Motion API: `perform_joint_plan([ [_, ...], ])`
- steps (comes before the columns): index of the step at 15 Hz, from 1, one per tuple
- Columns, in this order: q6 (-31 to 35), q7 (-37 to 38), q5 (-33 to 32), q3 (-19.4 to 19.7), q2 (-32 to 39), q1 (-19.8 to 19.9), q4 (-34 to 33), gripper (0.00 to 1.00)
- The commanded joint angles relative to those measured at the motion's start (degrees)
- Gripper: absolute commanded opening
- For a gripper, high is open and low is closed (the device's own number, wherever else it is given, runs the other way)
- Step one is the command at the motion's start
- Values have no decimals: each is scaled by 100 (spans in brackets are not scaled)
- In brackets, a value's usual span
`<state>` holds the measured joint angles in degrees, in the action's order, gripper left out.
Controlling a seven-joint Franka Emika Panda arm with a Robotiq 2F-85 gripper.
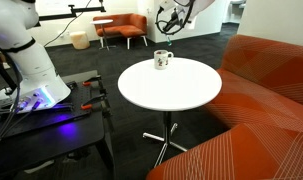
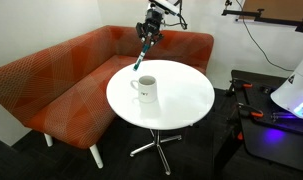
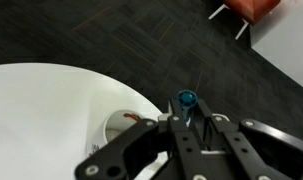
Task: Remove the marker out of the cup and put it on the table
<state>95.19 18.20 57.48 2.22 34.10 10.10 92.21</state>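
Note:
The white cup stands on the round white table, near its far edge; in an exterior view the cup sits left of the table's middle. My gripper is raised above the table's far edge, shut on the blue-teal marker, which hangs down from the fingers, clear of the cup. In the wrist view the marker's round blue end shows between the shut fingers, with the cup below to the left on the table.
An orange-red sofa curves round the table's side and back. A dark low bench with red-handled tools and the robot base stands beside the table. Orange chairs stand far behind. Dark carpet lies below.

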Motion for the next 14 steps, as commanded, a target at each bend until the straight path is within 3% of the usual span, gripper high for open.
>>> perform_joint_plan([
  [1, 33, -86, 434, 155, -147, 72, 371, 5],
  [14, 27, -3, 1758, 453, 814, 411, 528, 5],
])
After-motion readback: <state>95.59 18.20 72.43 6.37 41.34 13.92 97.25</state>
